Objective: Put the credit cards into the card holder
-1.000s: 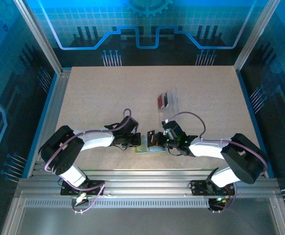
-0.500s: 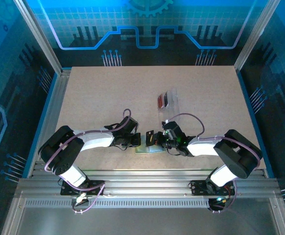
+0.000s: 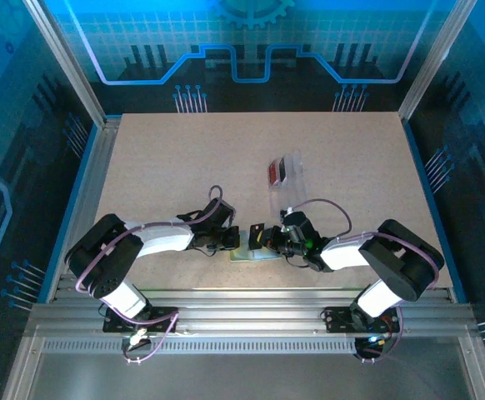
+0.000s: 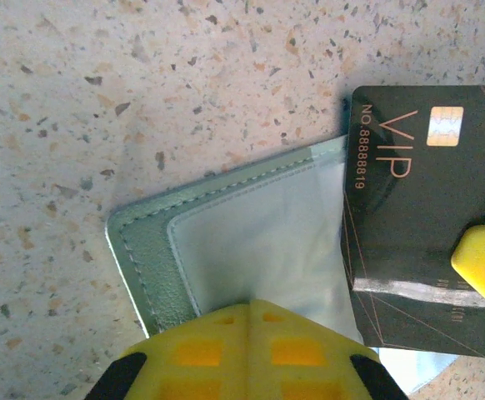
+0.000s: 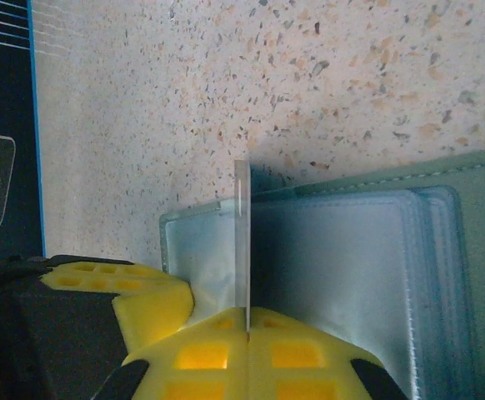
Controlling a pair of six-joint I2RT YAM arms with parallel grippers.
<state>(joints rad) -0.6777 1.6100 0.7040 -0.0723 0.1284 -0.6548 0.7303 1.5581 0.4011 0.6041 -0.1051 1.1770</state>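
The card holder (image 4: 142,258) is pale green, the card (image 4: 417,208) black (coppery lettering), the table (image 4: 142,100) speckled beige.

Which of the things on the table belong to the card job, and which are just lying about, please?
Belongs to the job:
- black VIP card, gripped in the right gripper
- pale green card holder, held by the left gripper
- red card, farther up the table
- clear plastic box, holding the red card and a dark one

Just lying about:
- nothing

Left gripper (image 3: 233,242), right gripper (image 3: 260,237) pinched shut — facing, low.
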